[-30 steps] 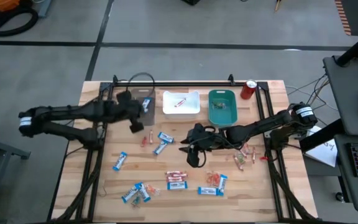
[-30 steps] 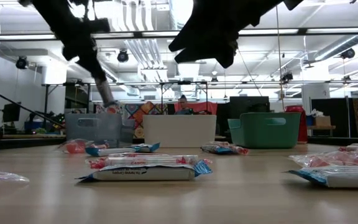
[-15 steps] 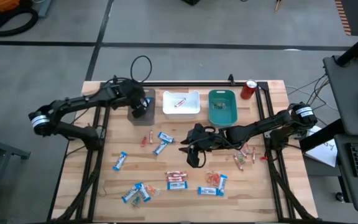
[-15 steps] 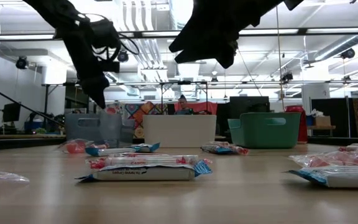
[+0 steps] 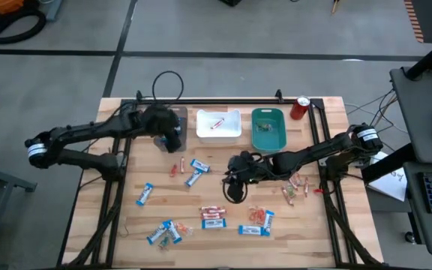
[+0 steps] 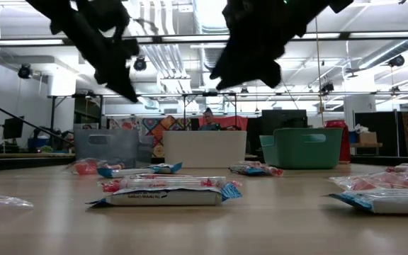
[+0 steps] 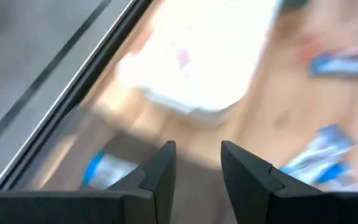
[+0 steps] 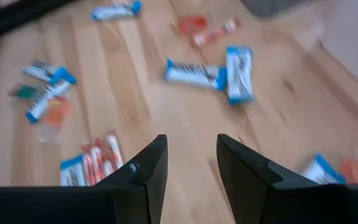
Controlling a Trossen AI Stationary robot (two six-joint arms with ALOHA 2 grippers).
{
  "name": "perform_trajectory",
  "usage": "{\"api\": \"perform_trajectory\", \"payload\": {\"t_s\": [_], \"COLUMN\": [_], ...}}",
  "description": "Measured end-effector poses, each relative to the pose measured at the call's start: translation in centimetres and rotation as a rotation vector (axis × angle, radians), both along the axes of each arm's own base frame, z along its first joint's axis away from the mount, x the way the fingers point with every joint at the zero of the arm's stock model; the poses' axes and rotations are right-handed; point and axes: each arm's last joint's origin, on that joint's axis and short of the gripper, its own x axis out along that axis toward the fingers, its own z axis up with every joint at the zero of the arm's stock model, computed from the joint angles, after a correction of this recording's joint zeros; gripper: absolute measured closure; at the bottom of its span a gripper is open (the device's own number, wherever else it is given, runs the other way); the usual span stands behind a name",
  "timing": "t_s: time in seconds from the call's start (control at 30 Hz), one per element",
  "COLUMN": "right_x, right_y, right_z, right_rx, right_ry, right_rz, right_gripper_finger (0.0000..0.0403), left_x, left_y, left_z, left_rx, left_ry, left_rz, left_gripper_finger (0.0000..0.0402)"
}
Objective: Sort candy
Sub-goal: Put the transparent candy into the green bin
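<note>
Wooden slats make up the table (image 5: pixel 163 196), with three bins in a row along its far edge: a grey bin (image 5: pixel 177 120), a white bin (image 5: pixel 218 124) and a teal bin (image 5: pixel 268 129). The candy (image 5: pixel 199 170) lies loose across the middle and near half, blue-and-white bars toward 9 and 6 o'clock, red-and-white bars (image 5: pixel 214 214) at 6, small orange-red pieces around 3 and 4. A few pieces already sit in the bins.

Judging the risks: the right gripper (image 5: pixel 233 187) hangs over open wood, with the nearest bars off to the sides, so a descent there is unlikely to catch a wrapper. The left gripper (image 5: pixel 172 139) sits at the grey bin's near edge, at about 11 o'clock; swinging low from there could clip the rim.

Left arm reaches in from 9 o'clock, elbow bent, fingers (image 7: pixel 160 177) apart with nothing between them. Right arm stretches in from 3 o'clock toward centre, raised off the wood, its fingers (image 8: pixel 148 171) also apart and empty.
</note>
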Motion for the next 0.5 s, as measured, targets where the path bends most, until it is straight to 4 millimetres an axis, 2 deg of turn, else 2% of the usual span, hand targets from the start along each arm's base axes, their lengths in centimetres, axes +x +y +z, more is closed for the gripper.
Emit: {"api": "perform_trajectory", "payload": {"t_s": [0.17, 0.33, 0.5], "right_x": [-0.8, -1.6, -3.7], "right_y": [-0.1, -0.2, -0.6], "right_z": [-0.8, -1.4, -2.5], "right_rx": [0.061, 0.128, 0.138], "right_ry": [0.107, 0.217, 0.449], "right_rz": [-0.076, -0.113, -0.228], "right_gripper_finger": [0.0273, 0.0275, 0.0277], "left_x": [0.4, 0.7, 1.0], "left_y": [-3.1, -5.4, -7.1], "left_z": [0.8, 1.4, 1.5], "left_rx": [0.020, 0.014, 0.001], "left_ry": [-0.149, -0.205, -0.225], "left_rz": [-0.128, -0.228, -0.296], "left_gripper_finger": [0.0297, 0.0299, 0.0300]}}
